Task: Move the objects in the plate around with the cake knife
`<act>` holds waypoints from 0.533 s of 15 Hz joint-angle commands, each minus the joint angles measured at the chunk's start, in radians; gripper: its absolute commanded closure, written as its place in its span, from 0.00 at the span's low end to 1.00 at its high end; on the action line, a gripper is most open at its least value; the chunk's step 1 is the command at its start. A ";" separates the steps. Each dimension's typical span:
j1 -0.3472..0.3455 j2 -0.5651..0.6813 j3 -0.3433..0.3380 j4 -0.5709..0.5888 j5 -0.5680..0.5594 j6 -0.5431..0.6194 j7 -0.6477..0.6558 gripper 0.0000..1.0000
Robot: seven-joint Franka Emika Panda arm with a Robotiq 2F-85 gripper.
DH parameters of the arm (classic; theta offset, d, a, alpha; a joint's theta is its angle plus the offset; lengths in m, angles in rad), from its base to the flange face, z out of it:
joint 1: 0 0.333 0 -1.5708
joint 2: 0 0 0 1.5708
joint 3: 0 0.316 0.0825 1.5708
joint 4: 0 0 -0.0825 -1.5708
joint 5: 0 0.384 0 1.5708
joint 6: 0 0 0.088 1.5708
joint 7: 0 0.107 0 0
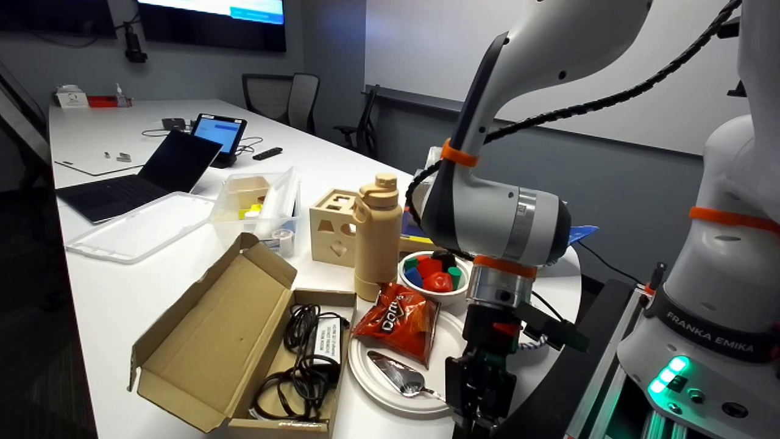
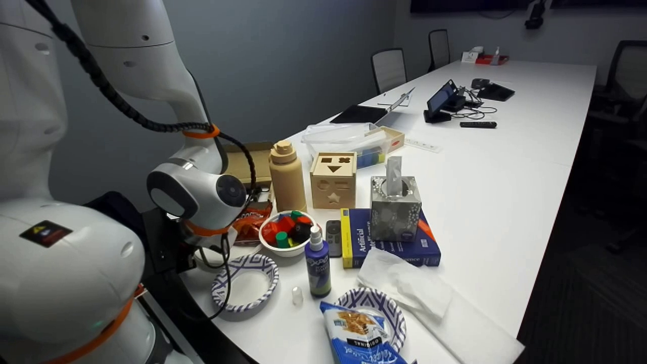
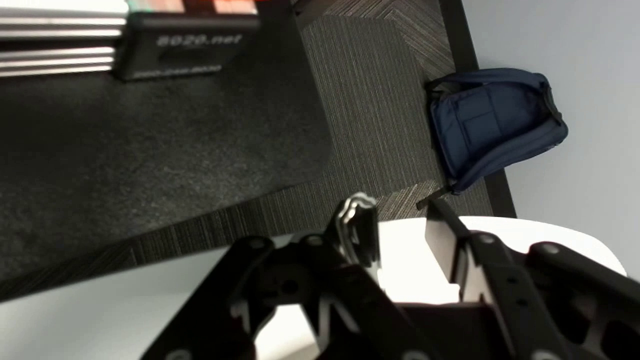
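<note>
The cake knife (image 1: 396,373) is shiny silver and lies on the white plate (image 1: 373,390), its handle running toward my gripper (image 1: 476,421). A red Doritos bag (image 1: 399,320) rests on the plate beside the blade. In the wrist view my gripper (image 3: 402,235) is open. The knife's handle (image 3: 356,212) stands between the fingers, close to the left finger, with a wide gap to the right one. I cannot tell whether handle and finger touch. In an exterior view the bag (image 2: 252,225) shows partly, while the arm hides the knife and my gripper.
A white bowl (image 1: 440,297) of coloured blocks and a tan bottle (image 1: 379,244) stand behind the plate. An open cardboard box (image 1: 207,341) with cables lies beside it. A patterned bowl (image 2: 237,306), spray bottle (image 2: 318,273) and book (image 2: 356,242) stand nearby. The wrist view shows the table edge.
</note>
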 commanded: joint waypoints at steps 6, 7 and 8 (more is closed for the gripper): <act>0.053 0.008 -0.013 0.002 0.103 0.050 -0.080 0.94; 0.056 0.009 -0.014 0.003 0.102 0.049 -0.080 0.94; 0.057 0.008 -0.015 0.003 0.099 0.050 -0.079 0.94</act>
